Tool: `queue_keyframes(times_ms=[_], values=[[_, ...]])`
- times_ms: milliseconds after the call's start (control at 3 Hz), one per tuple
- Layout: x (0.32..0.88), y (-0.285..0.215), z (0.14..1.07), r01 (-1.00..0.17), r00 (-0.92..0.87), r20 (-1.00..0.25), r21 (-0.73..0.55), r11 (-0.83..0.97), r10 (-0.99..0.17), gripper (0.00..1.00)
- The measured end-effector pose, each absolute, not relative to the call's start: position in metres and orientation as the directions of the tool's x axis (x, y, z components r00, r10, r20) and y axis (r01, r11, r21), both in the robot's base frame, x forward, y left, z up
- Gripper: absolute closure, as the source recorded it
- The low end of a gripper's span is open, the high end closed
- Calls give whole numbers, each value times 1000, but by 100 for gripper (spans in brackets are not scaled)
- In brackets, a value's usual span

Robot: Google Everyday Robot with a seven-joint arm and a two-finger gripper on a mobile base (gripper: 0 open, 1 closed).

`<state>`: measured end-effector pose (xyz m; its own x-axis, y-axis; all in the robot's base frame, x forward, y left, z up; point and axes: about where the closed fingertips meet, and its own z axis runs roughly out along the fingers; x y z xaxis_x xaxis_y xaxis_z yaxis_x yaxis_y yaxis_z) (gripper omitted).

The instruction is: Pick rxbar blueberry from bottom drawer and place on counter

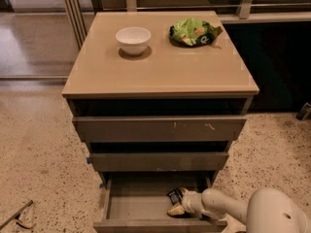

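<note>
The bottom drawer (133,205) is pulled open below two other drawers. The rxbar blueberry (174,196), a small dark wrapper with pale print, lies at the drawer's right side. My gripper (176,208) reaches into the drawer from the right, its pale tip just in front of and touching or nearly touching the bar. The white arm (228,207) runs off to the lower right. The counter (160,62) is the beige top of the cabinet.
A white bowl (133,40) and a green snack bag (193,32) sit on the counter's far part. The middle drawer (158,161) and top drawer (160,128) stick out slightly. Speckled floor surrounds the cabinet; a dark cabinet stands to the right.
</note>
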<state>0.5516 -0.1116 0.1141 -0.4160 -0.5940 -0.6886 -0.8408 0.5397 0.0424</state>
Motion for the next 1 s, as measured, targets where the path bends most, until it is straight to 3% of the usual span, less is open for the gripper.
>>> queue_keyframes(times_ms=[333,667,1000], values=[[553,-115,108,-820,-437,-678,30,572,-591,31],[553,-117,106,-809,-445,-675,20,588,-589,46],[553,-118,109,-811,-440,-671,11,586,-597,69]])
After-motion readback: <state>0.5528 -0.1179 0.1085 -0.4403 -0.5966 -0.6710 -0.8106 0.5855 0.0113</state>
